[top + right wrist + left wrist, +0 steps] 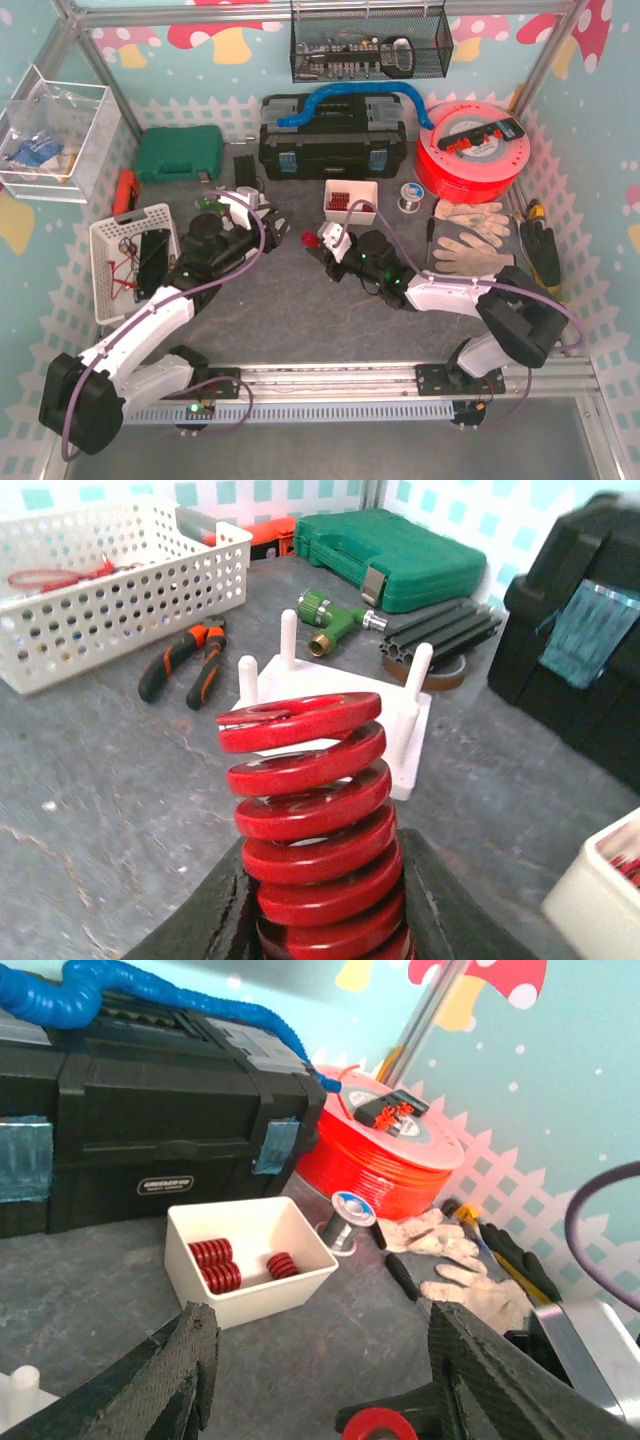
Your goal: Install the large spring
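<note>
Nearest the lens in the right wrist view, low centre, the large spring [310, 810] is clamped at its lower coils between the right gripper [320, 925] fingers, free end pointing up-frame; just beyond it, mid-frame, sits the white peg fixture [405, 760]; I judge the step to be handing the spring to the left gripper, though which peg, if any, it is meant for I cannot tell; line the free end up between the left fingers and hold until they close; pliers [185, 665] lie left of the fixture, a white basket [100, 580] upper left, bare mat in front.

In the left wrist view the left gripper [320, 1390] fingers spread wide at the bottom, holding nothing; the spring's red end shows bottom centre; a white bin [250, 1300] of smaller red springs sits mid-frame, a black toolbox [150, 1130] behind.

In the top view both grippers stand close at centre; the left is likely about to take the spring; keep the fingers from touching.
</note>
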Available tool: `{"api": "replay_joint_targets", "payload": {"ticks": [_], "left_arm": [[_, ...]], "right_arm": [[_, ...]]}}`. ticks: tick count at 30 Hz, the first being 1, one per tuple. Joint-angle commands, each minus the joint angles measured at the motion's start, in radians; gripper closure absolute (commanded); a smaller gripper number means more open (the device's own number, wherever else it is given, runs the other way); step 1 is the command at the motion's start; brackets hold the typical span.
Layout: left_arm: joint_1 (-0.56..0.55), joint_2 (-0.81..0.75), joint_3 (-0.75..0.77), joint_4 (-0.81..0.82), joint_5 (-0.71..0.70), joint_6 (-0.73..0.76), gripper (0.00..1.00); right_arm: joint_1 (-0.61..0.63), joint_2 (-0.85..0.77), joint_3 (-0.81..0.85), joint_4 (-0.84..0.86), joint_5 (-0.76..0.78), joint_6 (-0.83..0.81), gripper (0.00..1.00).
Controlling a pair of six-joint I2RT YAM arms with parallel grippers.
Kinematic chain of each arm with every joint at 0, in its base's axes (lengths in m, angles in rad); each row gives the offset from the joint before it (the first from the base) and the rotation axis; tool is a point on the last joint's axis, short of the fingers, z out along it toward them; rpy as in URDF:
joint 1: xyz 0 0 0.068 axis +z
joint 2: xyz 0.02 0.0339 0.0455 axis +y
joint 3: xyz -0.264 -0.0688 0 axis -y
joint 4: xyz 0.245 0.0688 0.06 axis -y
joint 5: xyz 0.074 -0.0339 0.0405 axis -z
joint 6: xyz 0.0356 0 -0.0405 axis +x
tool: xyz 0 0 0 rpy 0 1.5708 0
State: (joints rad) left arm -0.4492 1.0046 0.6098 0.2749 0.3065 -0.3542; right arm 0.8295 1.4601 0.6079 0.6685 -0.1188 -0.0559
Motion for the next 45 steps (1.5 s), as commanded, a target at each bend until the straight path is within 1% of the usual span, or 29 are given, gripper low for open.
{"api": "replay_joint_targets", "payload": {"ticks": [1, 4, 8, 11, 14, 19, 23, 25, 26, 28, 31, 32, 34, 38, 40, 41, 44, 45], "left_arm": [[-0.009, 0.048, -0.003, 0.031, 0.070, 0.010, 0.41], [-0.028, 0.092, 0.025, 0.000, 0.086, 0.010, 0.39], [-0.046, 0.158, 0.069, -0.064, 0.121, 0.014, 0.34], [-0.050, 0.199, 0.090, -0.074, 0.169, 0.002, 0.30], [-0.057, 0.227, 0.106, -0.076, 0.174, 0.000, 0.30], [-0.058, 0.268, 0.133, -0.085, 0.191, -0.012, 0.37], [-0.058, 0.298, 0.168, -0.123, 0.247, -0.014, 0.45], [-0.059, 0.305, 0.171, -0.135, 0.263, -0.013, 0.52], [-0.059, 0.305, 0.172, -0.137, 0.268, -0.014, 0.58], [-0.058, 0.307, 0.176, -0.143, 0.284, -0.012, 0.76], [-0.057, 0.301, 0.185, -0.149, 0.288, -0.019, 0.99], [-0.056, 0.300, 0.191, -0.150, 0.286, -0.020, 1.00], [-0.053, 0.298, 0.203, -0.158, 0.280, -0.021, 1.00], [-0.032, 0.304, 0.225, -0.164, 0.251, -0.028, 1.00], [-0.020, 0.303, 0.236, -0.167, 0.211, -0.015, 1.00], [-0.014, 0.301, 0.242, -0.174, 0.177, -0.002, 1.00], [0.006, 0.299, 0.267, -0.195, 0.022, 0.052, 1.00], [0.013, 0.302, 0.269, -0.194, -0.036, 0.068, 1.00]], "right_arm": [[0.002, 0.026, 0.000, 0.135, -0.003, 0.296, 1.00], [0.002, 0.041, -0.016, 0.185, 0.002, 0.331, 1.00], [0.002, 0.043, -0.016, 0.185, 0.009, 0.333, 1.00], [0.002, 0.045, -0.013, 0.180, 0.014, 0.326, 1.00], [0.002, 0.046, -0.009, 0.180, -0.002, 0.310, 1.00], [0.003, 0.045, -0.010, 0.180, -0.005, 0.298, 1.00], [0.003, 0.045, -0.009, 0.180, 0.008, 0.291, 1.00], [0.003, 0.044, -0.006, 0.177, 0.008, 0.288, 1.00], [0.003, 0.046, -0.004, 0.172, 0.008, 0.286, 1.00], [0.003, 0.049, 0.003, 0.161, 0.012, 0.283, 1.00], [0.003, 0.055, 0.009, 0.146, 0.030, 0.282, 1.00], [0.003, 0.056, 0.011, 0.144, 0.033, 0.280, 1.00], [0.003, 0.056, 0.012, 0.139, 0.040, 0.281, 0.90], [0.003, 0.054, 0.017, 0.115, 0.046, 0.267, 0.59], [0.002, 0.043, 0.019, 0.081, 0.040, 0.248, 0.47], [0.003, 0.029, 0.022, 0.048, 0.040, 0.240, 0.41], [0.001, -0.025, 0.035, -0.082, 0.083, 0.217, 0.15], [0.000, -0.048, 0.038, -0.115, 0.104, 0.207, 0.09]]}}
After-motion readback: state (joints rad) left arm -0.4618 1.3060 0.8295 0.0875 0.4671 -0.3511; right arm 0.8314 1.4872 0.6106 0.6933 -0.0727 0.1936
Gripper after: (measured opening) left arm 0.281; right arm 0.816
